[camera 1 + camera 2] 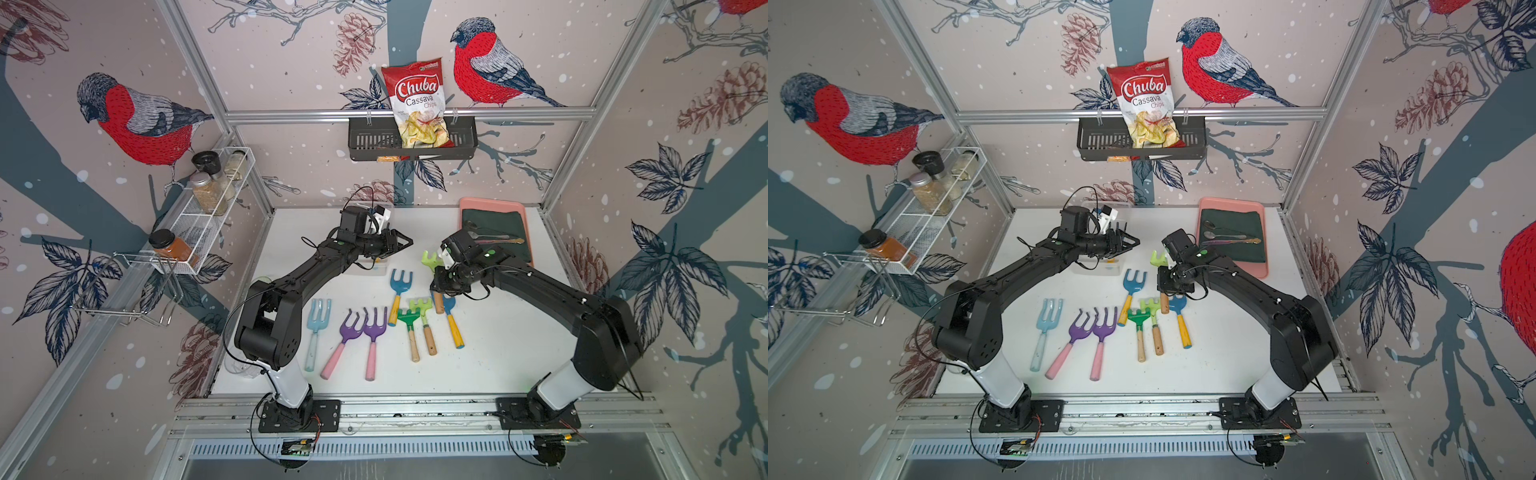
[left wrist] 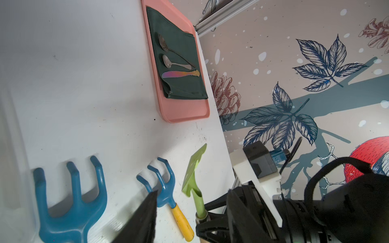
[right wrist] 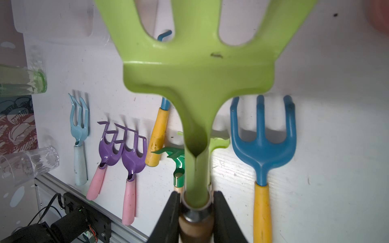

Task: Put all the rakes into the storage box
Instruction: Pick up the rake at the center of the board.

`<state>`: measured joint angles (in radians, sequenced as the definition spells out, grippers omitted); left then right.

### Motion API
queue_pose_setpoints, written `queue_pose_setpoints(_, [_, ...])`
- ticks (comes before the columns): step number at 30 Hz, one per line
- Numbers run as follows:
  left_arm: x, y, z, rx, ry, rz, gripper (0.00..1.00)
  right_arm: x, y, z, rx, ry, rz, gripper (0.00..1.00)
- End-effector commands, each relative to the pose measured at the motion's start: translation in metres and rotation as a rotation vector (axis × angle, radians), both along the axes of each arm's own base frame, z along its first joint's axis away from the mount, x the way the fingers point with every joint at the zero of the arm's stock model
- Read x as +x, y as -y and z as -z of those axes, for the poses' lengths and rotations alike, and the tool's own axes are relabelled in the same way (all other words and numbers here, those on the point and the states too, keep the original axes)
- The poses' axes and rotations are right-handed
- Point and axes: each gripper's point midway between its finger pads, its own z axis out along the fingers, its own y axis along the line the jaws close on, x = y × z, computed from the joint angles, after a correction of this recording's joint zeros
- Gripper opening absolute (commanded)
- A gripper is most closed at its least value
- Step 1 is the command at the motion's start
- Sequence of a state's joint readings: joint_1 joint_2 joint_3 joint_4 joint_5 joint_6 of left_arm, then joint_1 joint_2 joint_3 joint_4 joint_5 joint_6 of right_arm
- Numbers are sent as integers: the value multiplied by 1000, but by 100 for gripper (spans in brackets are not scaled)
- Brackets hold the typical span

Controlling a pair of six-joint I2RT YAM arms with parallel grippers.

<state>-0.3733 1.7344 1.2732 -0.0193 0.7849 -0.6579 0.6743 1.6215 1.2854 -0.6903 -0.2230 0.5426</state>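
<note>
My right gripper (image 3: 195,195) is shut on the wooden handle of a light green rake (image 3: 197,63), just below its metal collar. In both top views this rake (image 1: 430,261) (image 1: 1158,258) is held off the table at mid-right, head pointing to the back. The storage box (image 1: 376,272), a clear tub, stands at the back middle, mostly hidden under my left arm. My left gripper (image 1: 405,242) (image 2: 192,192) hovers open over the box's right end, nothing between its fingers. The left wrist view shows the held rake (image 2: 194,168) ahead of it.
Several more rakes lie in a row on the white table: a blue one (image 1: 399,291), two purple ones (image 1: 361,332), a pale blue one (image 1: 318,328). A pink tray (image 1: 494,203) with cloth and spoons sits back right. A black basket (image 1: 361,143) hangs on the back wall.
</note>
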Motion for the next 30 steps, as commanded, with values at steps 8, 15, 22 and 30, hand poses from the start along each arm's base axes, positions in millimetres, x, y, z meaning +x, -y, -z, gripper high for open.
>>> queue_pose_setpoints(8, [-6,3,-1,-14,20,11,49,16,-23,-6,15,18,-53,17])
queue_pose_setpoints(15, [-10,2,3,-4,10,12,48,31,-36,-10,22,26,-51,17])
queue_pose_setpoints(22, [-12,2,11,8,0,9,47,35,-44,-20,41,45,-65,17])
queue_pose_setpoints(30, [-6,4,13,5,-3,5,38,29,-50,-25,38,55,-86,17])
